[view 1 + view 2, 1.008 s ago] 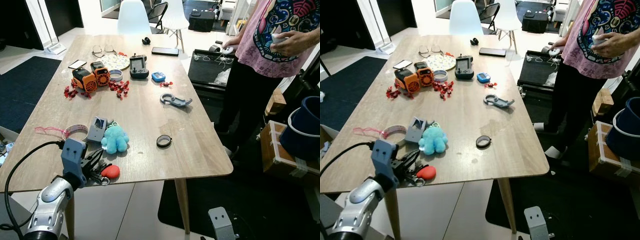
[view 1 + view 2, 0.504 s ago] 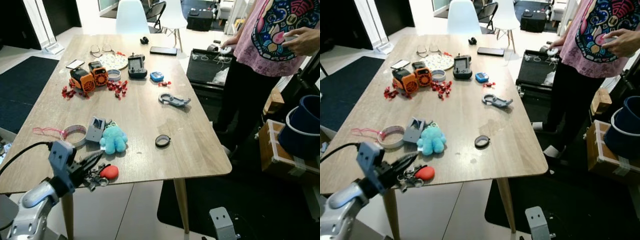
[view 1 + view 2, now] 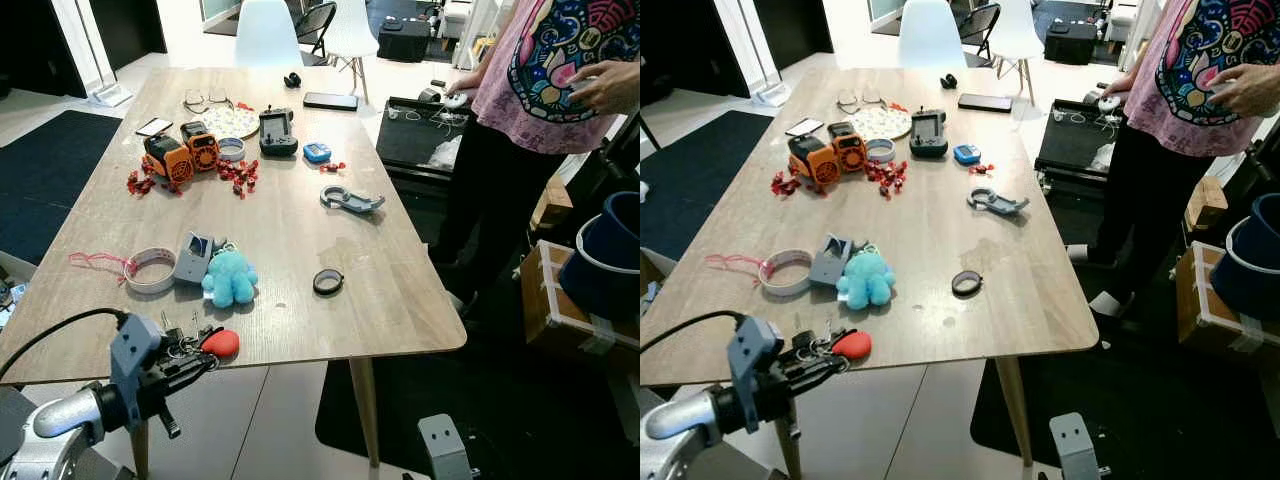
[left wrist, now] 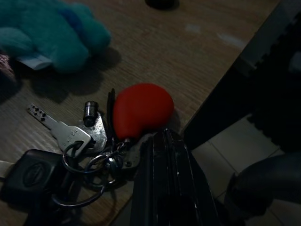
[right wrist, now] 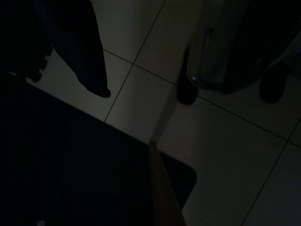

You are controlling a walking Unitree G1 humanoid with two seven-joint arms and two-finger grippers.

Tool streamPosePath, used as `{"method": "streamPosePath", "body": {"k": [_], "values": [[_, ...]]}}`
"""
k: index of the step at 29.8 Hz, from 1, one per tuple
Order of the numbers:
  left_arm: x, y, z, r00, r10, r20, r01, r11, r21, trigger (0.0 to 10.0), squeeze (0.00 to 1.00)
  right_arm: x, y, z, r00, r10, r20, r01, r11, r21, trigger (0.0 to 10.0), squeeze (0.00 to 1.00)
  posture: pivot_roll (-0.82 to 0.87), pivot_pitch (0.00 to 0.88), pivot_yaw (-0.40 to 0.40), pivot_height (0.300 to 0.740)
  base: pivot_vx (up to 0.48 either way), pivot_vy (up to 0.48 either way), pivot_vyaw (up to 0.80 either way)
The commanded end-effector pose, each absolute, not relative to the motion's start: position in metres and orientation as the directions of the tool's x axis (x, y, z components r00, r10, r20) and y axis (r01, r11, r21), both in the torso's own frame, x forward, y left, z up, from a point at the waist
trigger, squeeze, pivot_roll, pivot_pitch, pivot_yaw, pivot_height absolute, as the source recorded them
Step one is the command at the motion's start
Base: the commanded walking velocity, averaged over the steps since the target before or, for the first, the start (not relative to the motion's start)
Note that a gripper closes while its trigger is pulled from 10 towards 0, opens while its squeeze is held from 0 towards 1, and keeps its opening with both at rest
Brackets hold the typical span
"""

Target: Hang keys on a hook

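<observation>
1. Left arm [image 3: 60, 415]: silver tube, rounded joint.
2. Grey-blue wrist block [image 3: 133, 352] just behind the black fingers [image 3: 190, 368].
3. Black cable [image 3: 50, 335] loops back from the block.
4. Right arm: grey bracket [image 3: 443, 445], two screw holes.

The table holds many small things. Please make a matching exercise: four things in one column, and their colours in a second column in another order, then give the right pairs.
Things:
1. plush octopus
2. fob on the keys
3. tape ring
4. toy robot

Colours:
A. orange
B. black
C. teal
D. red

Pairs: 1-C, 2-D, 3-B, 4-A
</observation>
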State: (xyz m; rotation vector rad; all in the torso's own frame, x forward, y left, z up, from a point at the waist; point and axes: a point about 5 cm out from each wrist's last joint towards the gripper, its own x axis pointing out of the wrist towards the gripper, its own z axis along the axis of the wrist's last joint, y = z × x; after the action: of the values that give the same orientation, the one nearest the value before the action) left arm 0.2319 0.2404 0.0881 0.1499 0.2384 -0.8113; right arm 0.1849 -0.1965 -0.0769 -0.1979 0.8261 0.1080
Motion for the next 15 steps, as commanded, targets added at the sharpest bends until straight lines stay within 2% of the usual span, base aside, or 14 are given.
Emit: {"method": "streamPosePath", "body": {"k": [1, 6, 15], "values": [[0.232, 0.243, 0.087, 0.671, -0.680, -0.296, 0.727, 0.682, 0.079, 0.0, 0.00, 0.181, -0.197, -0.079, 0.664, 0.013, -0.747, -0.160, 0.979, -0.125, 10.0, 0.00, 0.03, 0.073, -0.028, 0.740, 0.000, 0.000, 0.00], [0.242, 0.243, 0.085, 0.739, -0.608, -0.289, 0.665, 0.728, 0.169, 0.0, 0.00, 0.182, -0.197, -0.078, 0.666, 0.012, -0.745, -0.159, 0.979, -0.126, 10.0, 0.00, 0.03, 0.071, -0.029, 0.740, 0.000, 0.000, 0.00], [0.249, 0.245, 0.088, 0.779, -0.562, -0.279, 0.620, 0.755, 0.212, 0.0, 0.00, 0.182, -0.198, -0.079, 0.665, 0.011, -0.746, -0.159, 0.979, -0.128, 10.0, 0.00, 0.03, 0.071, -0.028, 0.740, 0.000, 0.000, 0.00]]}}
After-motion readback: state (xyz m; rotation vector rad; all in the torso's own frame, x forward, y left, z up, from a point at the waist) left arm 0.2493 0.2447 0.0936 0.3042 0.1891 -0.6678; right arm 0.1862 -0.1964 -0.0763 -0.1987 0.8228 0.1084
